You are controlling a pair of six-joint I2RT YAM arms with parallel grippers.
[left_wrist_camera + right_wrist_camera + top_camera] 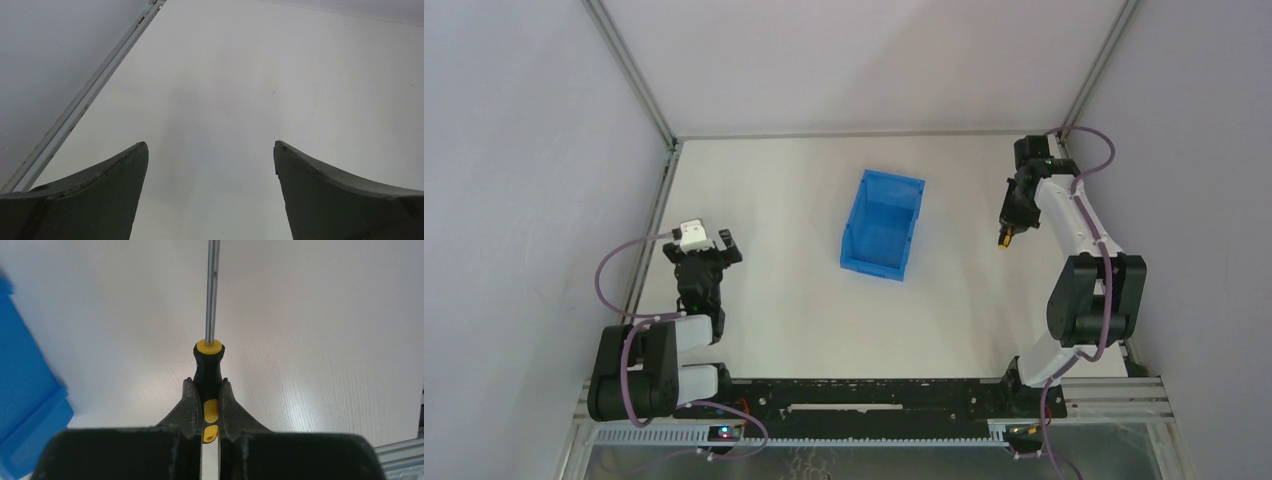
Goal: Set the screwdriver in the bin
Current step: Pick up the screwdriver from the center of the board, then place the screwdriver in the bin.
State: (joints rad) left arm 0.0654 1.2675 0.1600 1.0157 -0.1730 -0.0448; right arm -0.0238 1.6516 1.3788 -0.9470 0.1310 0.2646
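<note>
Top external view: bin (883,224) holds nothing; right hand (1005,238) grips screwdriver (210,371), left hand (711,250) gapes.

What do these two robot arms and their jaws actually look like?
Both arms are made of black joint blocks and white links, with a purple cable looping alongside. The left gripper and the right gripper are black; the wrist views show dark, curved, tapering fingers.

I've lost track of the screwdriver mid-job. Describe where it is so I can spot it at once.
Start at the blue bin mid-table, then look right to the right arm's hand. The screwdriver is clamped there by its handle, off the table, its thin metal shaft pointing away from the hand. Its black handle with yellow accents sets it apart.
</note>
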